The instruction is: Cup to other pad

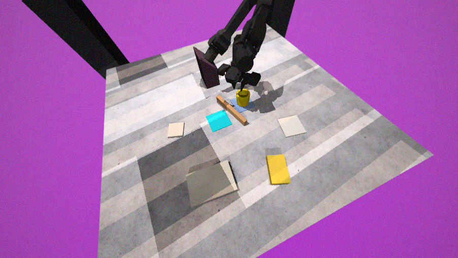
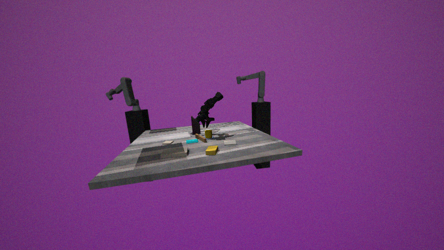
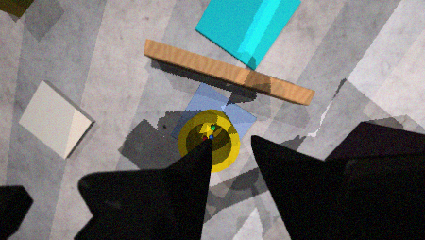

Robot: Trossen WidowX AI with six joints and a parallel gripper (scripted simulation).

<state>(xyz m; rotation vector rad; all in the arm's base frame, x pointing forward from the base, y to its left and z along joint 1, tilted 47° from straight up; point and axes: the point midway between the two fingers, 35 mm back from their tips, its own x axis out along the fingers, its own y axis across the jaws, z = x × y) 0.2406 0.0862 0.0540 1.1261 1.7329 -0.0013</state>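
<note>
I look at a bench (image 1: 336, 179) with a gray top made of light and dark stripes. All around it I see only plain purple. Two black posts stand at the far side of the bench, and each one has a gray camera arm on top.

I count one yellow cup (image 1: 242, 97). It stands upright on one pale blue pad (image 1: 248, 105). Inside the cup I can see three small marbles (image 3: 211, 133): one green, one red and one blue.

I count one long wooden bar (image 1: 231, 109) lying just beside the blue pad. On the other side of the bar lies one bright cyan pad (image 1: 218, 120). I also count one yellow block (image 1: 277, 169), one dark purple slab (image 1: 205, 67) standing up on its edge, and three pale flat tiles: a small one (image 1: 175, 129), a white one (image 1: 291, 125) and a big one (image 1: 209, 182) that sits tilted.

My one black arm reaches down over the cup. The gripper (image 3: 229, 144) hangs right above the cup with its jaws partly closed and nothing between them. In the wrist view one fingertip lines up over the cup's mouth and the other sits just outside its rim.
</note>
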